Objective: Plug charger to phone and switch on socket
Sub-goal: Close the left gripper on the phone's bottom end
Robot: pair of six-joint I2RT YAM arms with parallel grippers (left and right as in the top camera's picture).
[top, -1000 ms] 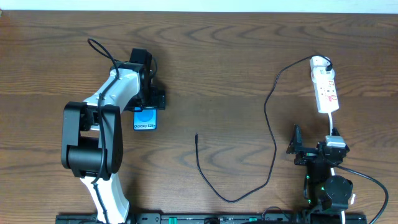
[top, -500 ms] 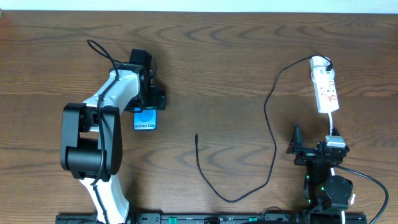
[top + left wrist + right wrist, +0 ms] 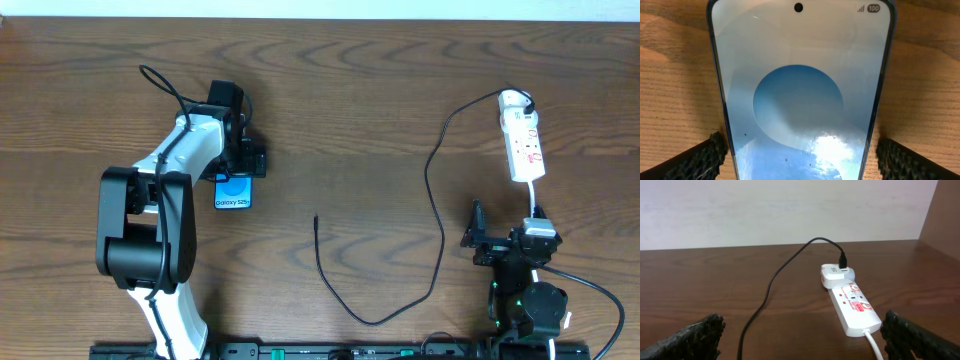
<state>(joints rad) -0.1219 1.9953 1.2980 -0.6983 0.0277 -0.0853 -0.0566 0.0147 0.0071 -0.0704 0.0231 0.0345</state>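
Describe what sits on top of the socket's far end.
A white adapter sits on the socket, with the charger cable plugged into it. The adapter covers the outlet beneath, so its pins cannot be seen.

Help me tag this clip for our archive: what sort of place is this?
Probably a lab or office test bench: a wood-grain table against a plain pale wall, with a Galaxy S25 phone, a black charger cable and a white power strip.
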